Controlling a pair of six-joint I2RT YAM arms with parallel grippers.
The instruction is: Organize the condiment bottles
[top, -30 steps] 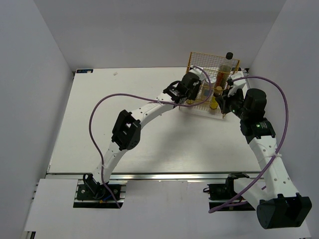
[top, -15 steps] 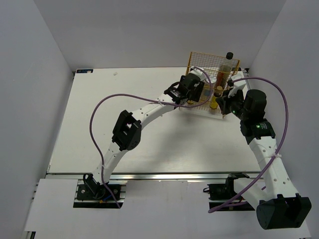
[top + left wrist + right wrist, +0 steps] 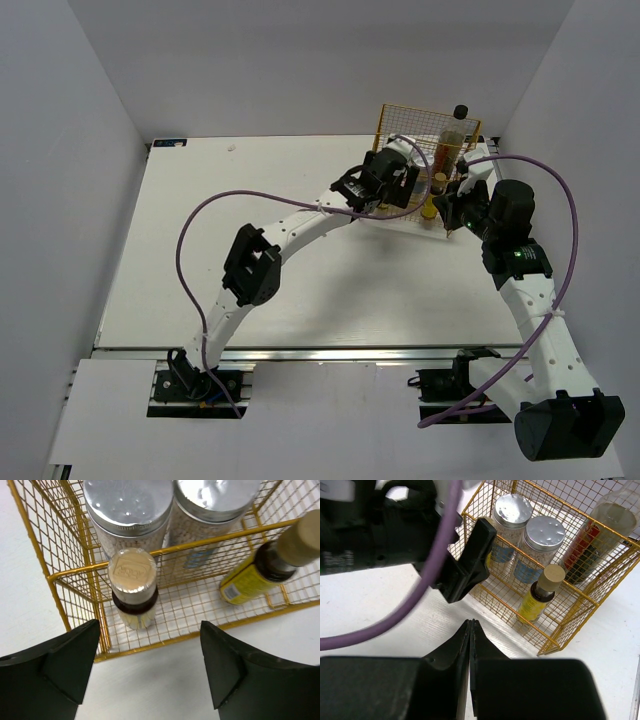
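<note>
Where your condiment bottles stand: all five inside yellow wire rack, far right of table.
Your left gripper: jaws spread, empty, facing upright tan-capped bottle.
Your right gripper: pinched closed, empty.

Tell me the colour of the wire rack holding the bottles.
Yellow; the wire rack shows best in the left wrist view.

Between the black fingers of the left pincer shows white table; just ahead stands the yellow, square-meshed wire rack. Nearest the pincer is a brown bottle, tan-capped; to the right its twin, yellow-labelled. Beyond, the left cylinder and right cylinder are white, silver-topped, the right one blue-printed. Far right, the amber bottle has a red label and black cap
</note>
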